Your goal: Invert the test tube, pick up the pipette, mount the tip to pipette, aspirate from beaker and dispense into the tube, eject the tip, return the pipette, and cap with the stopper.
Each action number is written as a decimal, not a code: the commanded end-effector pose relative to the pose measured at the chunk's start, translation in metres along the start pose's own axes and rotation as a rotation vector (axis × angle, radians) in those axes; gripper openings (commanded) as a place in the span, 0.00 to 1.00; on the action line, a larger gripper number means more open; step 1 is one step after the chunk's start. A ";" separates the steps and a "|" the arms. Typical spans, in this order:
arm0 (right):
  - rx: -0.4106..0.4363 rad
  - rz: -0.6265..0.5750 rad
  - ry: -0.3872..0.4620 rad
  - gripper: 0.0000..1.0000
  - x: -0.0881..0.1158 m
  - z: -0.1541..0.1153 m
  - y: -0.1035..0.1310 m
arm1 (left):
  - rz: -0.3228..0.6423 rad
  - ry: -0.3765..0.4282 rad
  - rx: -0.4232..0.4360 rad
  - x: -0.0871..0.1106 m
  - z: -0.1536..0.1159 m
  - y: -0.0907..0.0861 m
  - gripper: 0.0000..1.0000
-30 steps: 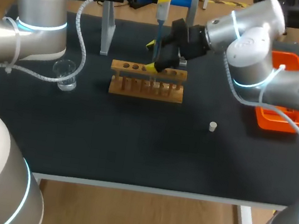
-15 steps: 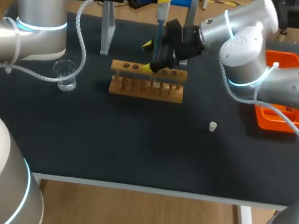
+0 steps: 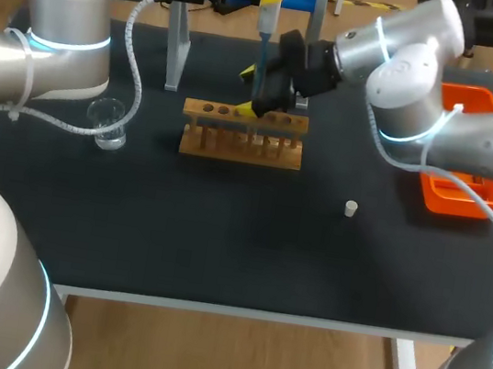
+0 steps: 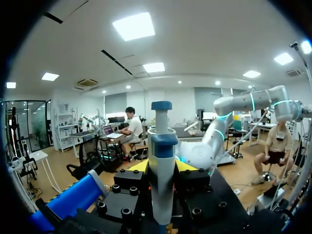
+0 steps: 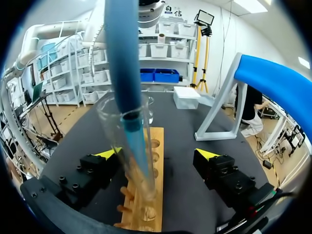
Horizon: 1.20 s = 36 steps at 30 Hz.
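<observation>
pulled back a touch from the wooden rack (image 3: pixel 241 145), my right gripper (image 5: pixel 161 153) stands wide open either side of the upright test tube (image 5: pixel 129 165), not gripping it. left gripper (image 4: pixel 162 168) clamps the pipette (image 4: pixel 161 141), tip down inside the tube; i'd keep it plumb and dispense slowly.

text: 自信 on back wall | labels: none | numbers: none | signs: none on table items

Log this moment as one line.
left gripper: holds pipette | tip: in tube | right gripper: open around tube | stopper: on table
</observation>
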State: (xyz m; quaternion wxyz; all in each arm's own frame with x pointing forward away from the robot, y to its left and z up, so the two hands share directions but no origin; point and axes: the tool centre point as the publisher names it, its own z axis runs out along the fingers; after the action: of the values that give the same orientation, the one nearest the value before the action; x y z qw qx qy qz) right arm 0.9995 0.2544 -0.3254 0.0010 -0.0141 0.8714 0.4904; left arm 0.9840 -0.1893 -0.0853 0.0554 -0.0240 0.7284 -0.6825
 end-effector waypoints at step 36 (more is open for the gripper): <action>-0.003 0.002 0.001 1.00 0.010 -0.012 0.003 | 0.000 0.000 -0.004 0.001 0.000 -0.002 0.00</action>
State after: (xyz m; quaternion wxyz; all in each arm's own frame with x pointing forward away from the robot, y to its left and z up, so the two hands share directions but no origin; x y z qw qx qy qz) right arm 0.9893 0.2469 -0.3178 0.0010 -0.0127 0.8699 0.4931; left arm 0.9838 -0.1894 -0.0852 0.0554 -0.0237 0.7284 -0.6825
